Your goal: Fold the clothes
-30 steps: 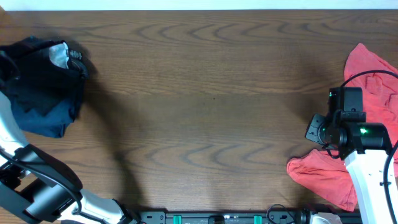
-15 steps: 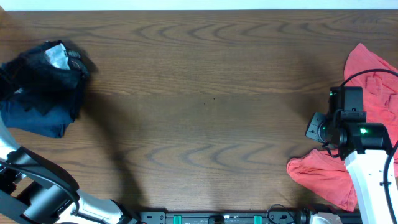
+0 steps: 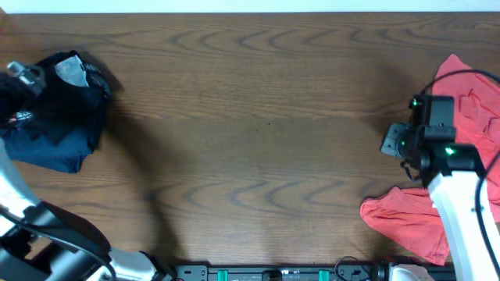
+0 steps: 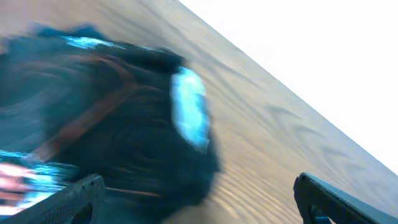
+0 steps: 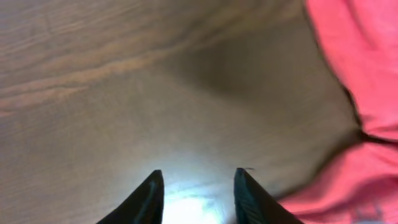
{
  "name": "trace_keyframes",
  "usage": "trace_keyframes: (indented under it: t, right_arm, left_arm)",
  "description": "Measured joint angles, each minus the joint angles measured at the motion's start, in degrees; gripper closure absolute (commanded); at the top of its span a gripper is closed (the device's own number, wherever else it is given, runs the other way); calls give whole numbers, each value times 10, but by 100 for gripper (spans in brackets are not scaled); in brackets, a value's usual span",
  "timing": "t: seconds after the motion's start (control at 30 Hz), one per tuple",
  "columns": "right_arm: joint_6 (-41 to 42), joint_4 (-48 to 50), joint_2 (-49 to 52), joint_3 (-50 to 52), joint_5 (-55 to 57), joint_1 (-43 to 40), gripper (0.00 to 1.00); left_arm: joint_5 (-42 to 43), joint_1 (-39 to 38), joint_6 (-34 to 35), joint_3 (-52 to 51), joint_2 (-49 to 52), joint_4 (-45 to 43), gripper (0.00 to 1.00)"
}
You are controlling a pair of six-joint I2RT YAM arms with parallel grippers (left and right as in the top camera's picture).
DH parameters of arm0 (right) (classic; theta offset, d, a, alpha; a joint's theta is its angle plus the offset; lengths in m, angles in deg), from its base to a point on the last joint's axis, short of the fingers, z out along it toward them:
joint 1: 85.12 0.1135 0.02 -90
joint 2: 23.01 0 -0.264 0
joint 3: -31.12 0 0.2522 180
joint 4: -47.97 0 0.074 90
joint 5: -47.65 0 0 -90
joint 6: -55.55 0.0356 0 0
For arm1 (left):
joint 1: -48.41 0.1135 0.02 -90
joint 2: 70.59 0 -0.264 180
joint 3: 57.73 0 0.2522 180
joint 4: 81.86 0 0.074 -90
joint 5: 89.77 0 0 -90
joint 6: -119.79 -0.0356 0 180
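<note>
The black jersey [image 3: 61, 109] lies crumpled in a heap at the table's far left. In the left wrist view the black jersey [image 4: 118, 124] is blurred, with thin orange lines and a pale patch. My left gripper [image 4: 199, 202] hangs high over its left part, jaws wide open and holding nothing. A coral-red shirt [image 3: 469, 101] sprawls at the right edge, one fold [image 3: 402, 222] near the front. My right gripper [image 3: 393, 145] hovers over bare wood just left of that coral-red shirt [image 5: 357, 68]. In its own wrist view the right gripper [image 5: 198, 180] stands partly open and empty.
The brown wooden table [image 3: 258, 117] stretches between the two garments. Both arm bases and a black rail [image 3: 273, 273] sit along the front edge. The table's far edge runs along the top of the overhead view.
My left gripper has opened and let go of the black jersey, which stays in its heap. The right gripper has shifted slightly toward the far side and opened a little wider.
</note>
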Motion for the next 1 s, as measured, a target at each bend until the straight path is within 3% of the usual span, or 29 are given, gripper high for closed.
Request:
trace_keyframes:
  t: [0.17,0.3,0.53,0.77,0.87,1.0]
  right_arm:
    - [-33,78,60,0,-52,0,36]
    - [-52,128,88,-1,-76,0,1]
    - [-92,128,100,-1,-90,0,1]
    - [-70,62,25,-1,-93,0,1]
    - [-56,52,-57,-1,-83,0,1]
    - [-44,35,-160,1,-49,2,1]
  left_arm:
    - [17,-90,-14,0,-3,50,2]
    - [-42,-199,-31,0,-3,107,2]
    - [-191,-349,-38,0,-3,250,2]
    - [-242,-387,-24,-1,-3,394,2]
    - [-266,-387,-17,-7,-16,398,2]
    - [-280,-389,-13,-56,-91,336,2]
